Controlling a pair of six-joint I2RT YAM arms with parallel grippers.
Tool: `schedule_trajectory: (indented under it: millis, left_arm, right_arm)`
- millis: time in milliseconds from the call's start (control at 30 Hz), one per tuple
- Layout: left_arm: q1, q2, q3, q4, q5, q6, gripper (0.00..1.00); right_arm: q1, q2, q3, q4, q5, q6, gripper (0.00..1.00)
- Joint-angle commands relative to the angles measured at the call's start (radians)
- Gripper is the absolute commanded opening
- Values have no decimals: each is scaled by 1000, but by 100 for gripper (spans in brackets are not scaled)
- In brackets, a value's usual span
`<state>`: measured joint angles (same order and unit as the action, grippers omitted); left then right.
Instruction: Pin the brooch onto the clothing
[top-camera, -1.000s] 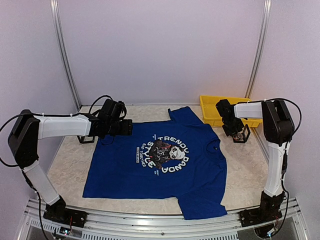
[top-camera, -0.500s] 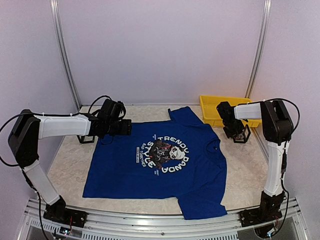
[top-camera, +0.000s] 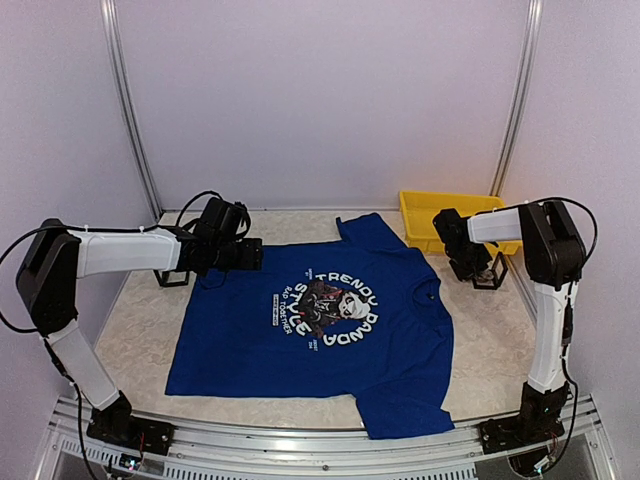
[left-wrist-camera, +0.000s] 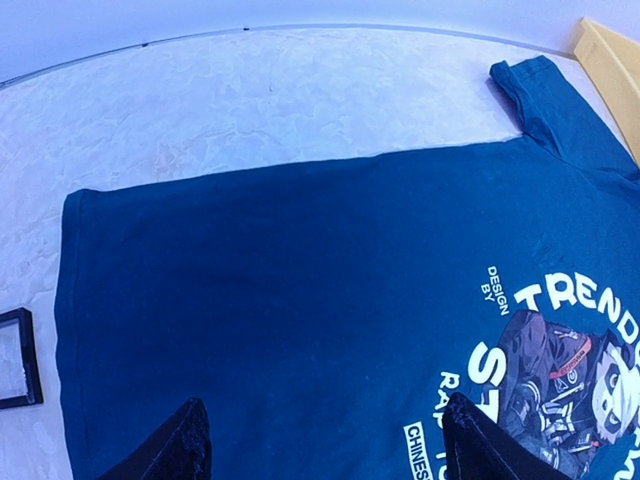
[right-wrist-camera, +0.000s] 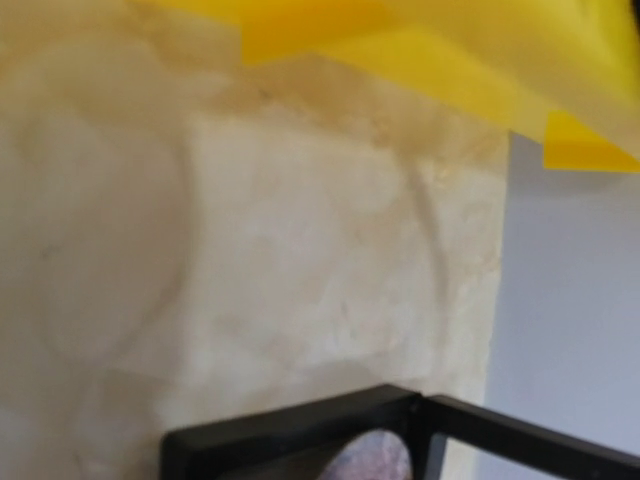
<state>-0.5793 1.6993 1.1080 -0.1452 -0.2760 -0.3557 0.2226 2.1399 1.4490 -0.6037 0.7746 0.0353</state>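
Observation:
The clothing (top-camera: 300, 340) is a royal-blue T-shirt lying flat, its white print and panda picture facing up; it also fills the left wrist view (left-wrist-camera: 300, 300). My left gripper (top-camera: 250, 255) hovers over the shirt's far left part, open (left-wrist-camera: 325, 403), with only cloth below it. My right gripper (top-camera: 478, 264) is low beside a black frame (top-camera: 492, 278), right of the shirt. Its fingers do not show in the right wrist view. There a mauve rounded thing (right-wrist-camera: 385, 462) sits inside the black frame (right-wrist-camera: 300, 440). I cannot tell whether it is the brooch.
A yellow bin (top-camera: 450, 195) stands at the back right, just behind the right gripper, and shows in the right wrist view (right-wrist-camera: 450, 40). Another black frame (top-camera: 172, 278) lies on the table left of the shirt (left-wrist-camera: 15, 360). White walls close in both sides.
The right gripper and the black frame by it have edged slightly to the right, toward the wall. The left arm and the shirt have not moved.

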Motion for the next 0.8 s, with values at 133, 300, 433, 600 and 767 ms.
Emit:
schedule_trajectory:
  millis: [133,300,433,600,767]
  left_arm:
    - [19,3,21,10,16,10,75]
    - [22,6,21,16,31,9,75]
    - [28,10,20,21,40,8,75]
    - [36,6,17,21,41,8,75]
    - [39,-4,4,27,38,8,75]
  right_arm:
    - [-11,-26,-41,4,76,-20,15]
    - [-12,-40,-47,4,96,-25,15]
    - [-12,-53,-59,1,103,-25,14]
    - [-11,-65,-84,20,98,-25,15]
    - [-12,-58,-88,17,110,-26,15]
